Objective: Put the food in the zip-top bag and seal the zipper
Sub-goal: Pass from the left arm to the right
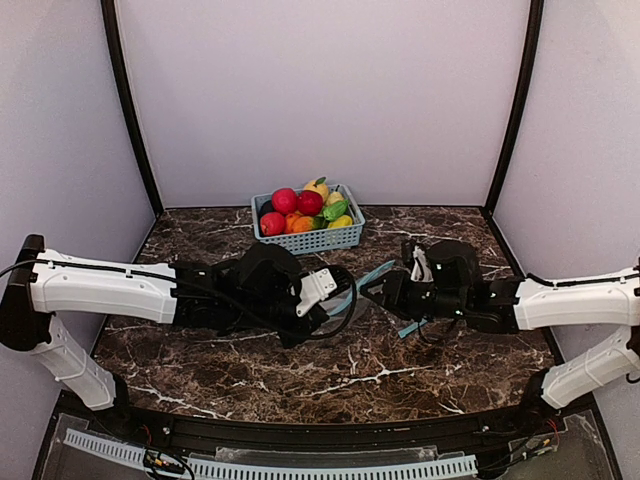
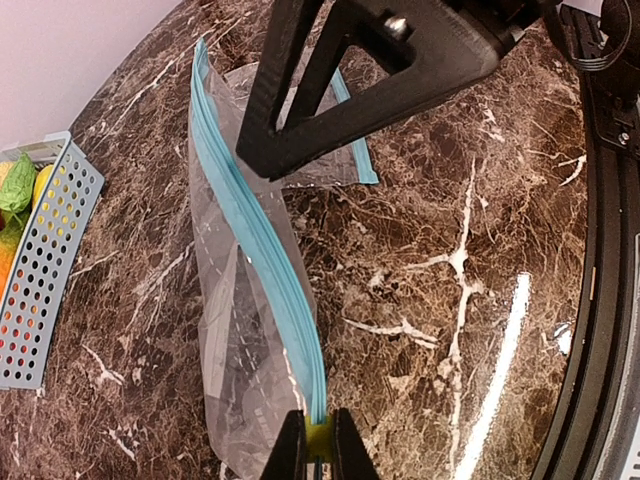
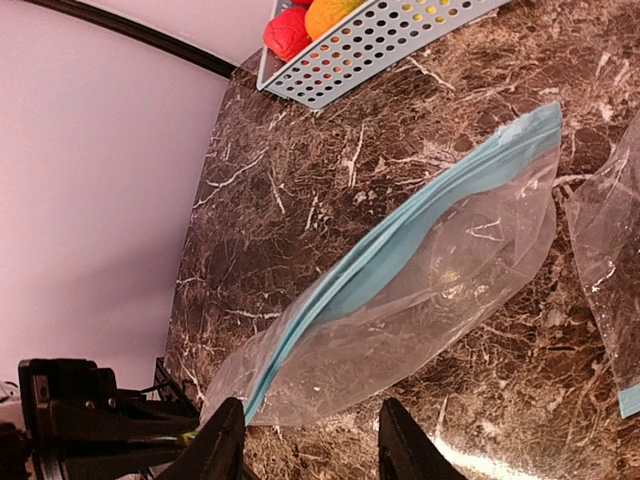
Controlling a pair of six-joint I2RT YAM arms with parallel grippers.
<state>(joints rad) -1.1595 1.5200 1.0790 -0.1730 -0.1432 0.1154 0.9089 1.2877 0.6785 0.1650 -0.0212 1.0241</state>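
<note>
Marble tabletop: left gripper pinches the zip-top bag by its zipper end, apparently steadying it; right gripper stands open beside it.

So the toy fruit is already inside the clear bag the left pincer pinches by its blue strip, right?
Not yet: the top view shows the toy fruit in the basket. The clear bag is empty; the left pincer does pinch its blue strip.
</note>
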